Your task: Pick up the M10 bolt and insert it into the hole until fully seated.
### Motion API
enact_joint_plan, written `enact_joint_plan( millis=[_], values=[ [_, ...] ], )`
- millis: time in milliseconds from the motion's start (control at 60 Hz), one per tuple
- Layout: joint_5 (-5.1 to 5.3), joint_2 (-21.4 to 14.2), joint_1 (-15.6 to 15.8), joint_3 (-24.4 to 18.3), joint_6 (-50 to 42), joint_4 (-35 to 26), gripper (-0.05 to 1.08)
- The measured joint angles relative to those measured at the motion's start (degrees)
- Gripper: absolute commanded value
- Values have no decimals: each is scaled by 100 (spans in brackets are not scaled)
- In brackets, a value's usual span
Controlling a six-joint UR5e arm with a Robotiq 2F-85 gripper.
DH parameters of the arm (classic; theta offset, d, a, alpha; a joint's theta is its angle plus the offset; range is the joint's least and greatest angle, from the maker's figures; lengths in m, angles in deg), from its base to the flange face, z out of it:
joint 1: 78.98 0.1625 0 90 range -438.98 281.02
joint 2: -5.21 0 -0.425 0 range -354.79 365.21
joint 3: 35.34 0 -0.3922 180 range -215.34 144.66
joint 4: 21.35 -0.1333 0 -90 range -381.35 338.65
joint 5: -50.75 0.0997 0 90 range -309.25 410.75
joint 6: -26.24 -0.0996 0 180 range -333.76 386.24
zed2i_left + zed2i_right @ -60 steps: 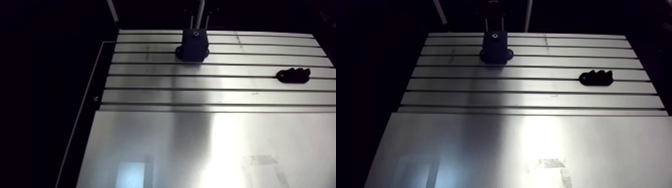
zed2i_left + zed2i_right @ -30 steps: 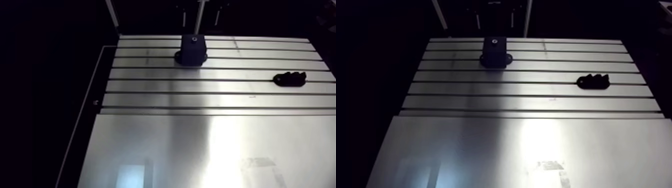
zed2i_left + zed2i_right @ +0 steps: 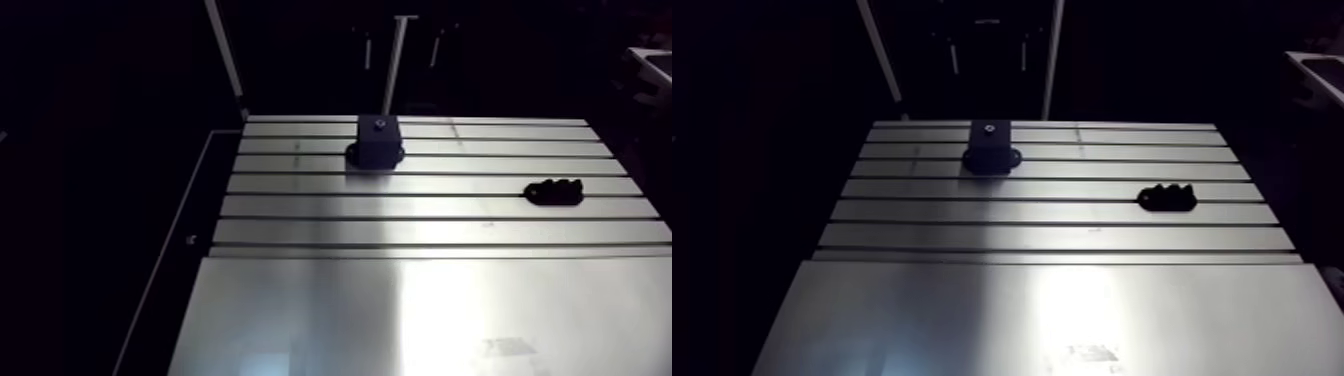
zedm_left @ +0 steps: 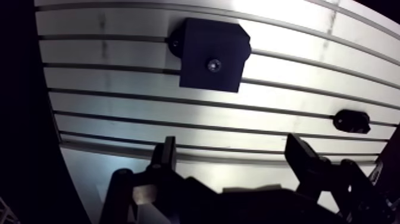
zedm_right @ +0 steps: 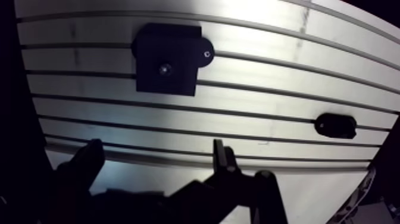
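Note:
A black block (image 4: 211, 53) stands on the slotted aluminium table (image 4: 119, 113), well ahead of my gripper in the wrist view. A small shiny bolt head (image 4: 214, 64) sits in the hole in its top face; how deep it sits I cannot tell. My gripper (image 4: 233, 159) is open, with nothing between its two dark fingers (image 4: 163, 156), and it hangs clear of the block. In the arm view the same block (image 3: 378, 142) sits near the table's far edge.
A small black lobed holder (image 3: 555, 191) lies on the table to the right of the block, also seen as the holder (image 4: 351, 121) in the wrist view. A smooth plate (image 3: 420, 310) covers the table's near half. The table's left edge (image 3: 215, 190) drops into darkness.
The gripper's fingers have spread apart and drawn up away from the block. The arm camera has moved back, so the whole table sits lower in the picture. Block and holder stay put.

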Motion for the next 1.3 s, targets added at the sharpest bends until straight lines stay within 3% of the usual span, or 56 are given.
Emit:
enact_joint_plan(
  millis=[750,1300],
  values=[
    [-5,-1583,-442,570,-46,-238,0],
    [81,-2011,-536,848,-44,-13,0]
  ],
)
